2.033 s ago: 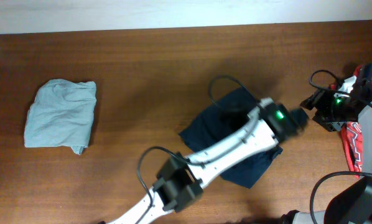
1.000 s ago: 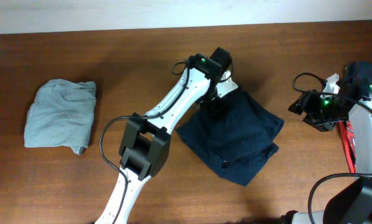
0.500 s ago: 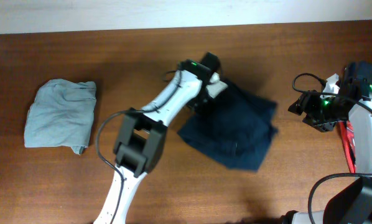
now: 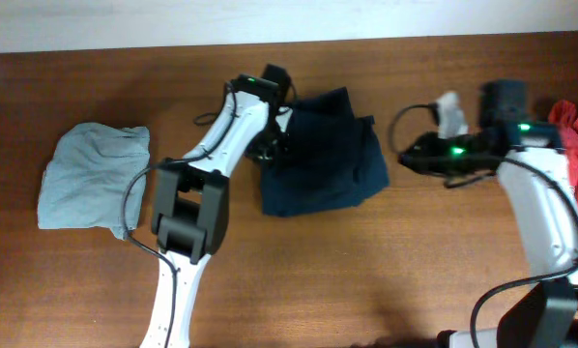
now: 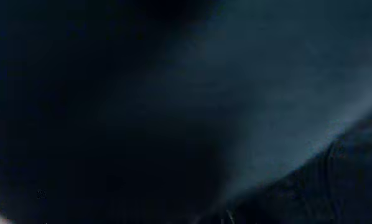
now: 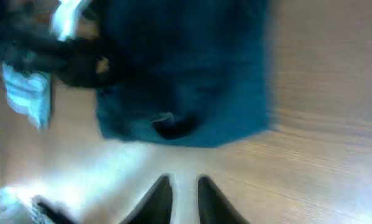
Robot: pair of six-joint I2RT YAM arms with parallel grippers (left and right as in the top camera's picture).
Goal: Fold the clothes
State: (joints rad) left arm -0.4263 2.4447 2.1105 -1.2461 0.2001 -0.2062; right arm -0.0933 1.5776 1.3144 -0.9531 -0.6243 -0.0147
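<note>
The shorts [image 4: 320,150] have slid leftward with the left pincer [image 4: 270,130], seemingly clamped on their edge to drag them. The right pincer [image 6: 181,190], nearly closed, hovers just beside them.

Bare tabletop [image 4: 444,271] btwn shorts [image 4: 328,169], right claw [image 4: 410,158]

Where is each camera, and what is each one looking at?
Overhead: sits above the table, looking straight down; shows both arms, the navy shorts, a grey-green garment and a red garment.
Left wrist: pressed right against dark navy cloth; none of its own fingers show.
Right wrist: rides on the right arm, looking along the tabletop at the shorts; its own two fingertips show at the bottom, close together.
Shared: all three see the navy shorts.
</note>
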